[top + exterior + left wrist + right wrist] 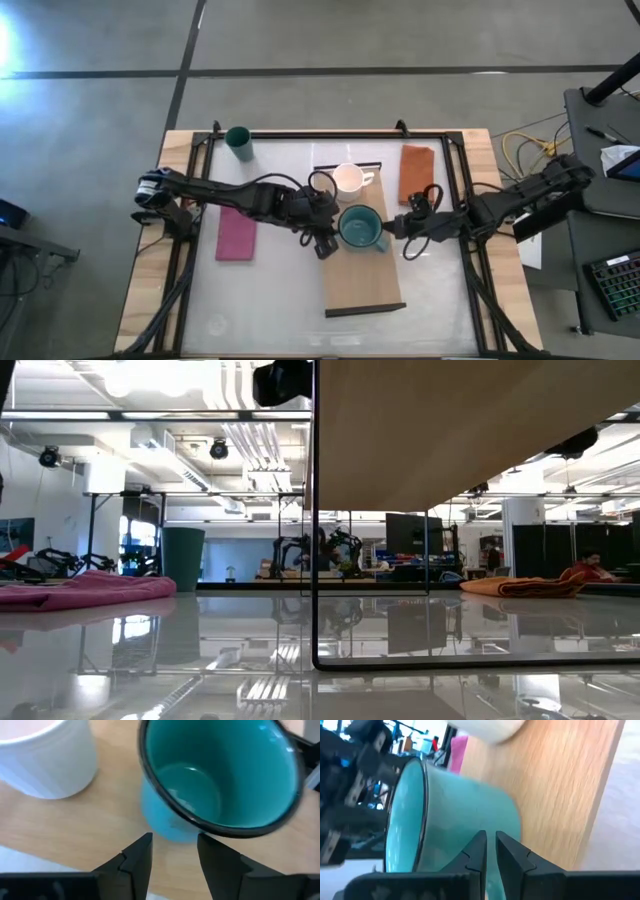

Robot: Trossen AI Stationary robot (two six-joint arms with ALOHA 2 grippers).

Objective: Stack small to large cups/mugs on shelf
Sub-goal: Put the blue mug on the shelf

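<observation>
The teal mug (358,228) stands on the light-wood shelf (365,285), with the white mug (348,178) behind it at the shelf's far end. The dark green tumbler (238,140) stands on the table at the far left. My left gripper (175,851) is open, slanting down at the teal mug's left side (167,827), its fingertips just short of the wall. My right gripper (490,847) is shut on the teal mug (465,810) from the right. My right gripper is closed with only a narrow gap at the teal mug's right side (492,820), where the handle (383,238) points. It comes level from the table's right. Its own fingers hide the place of contact. The mug's base is on the shelf.
A magenta cloth (236,235) lies left of the shelf and an orange cloth (415,172) at its far right. In the low view the shelf (450,430) stands raised on a dark frame (315,560). A black frame (330,135) borders the table.
</observation>
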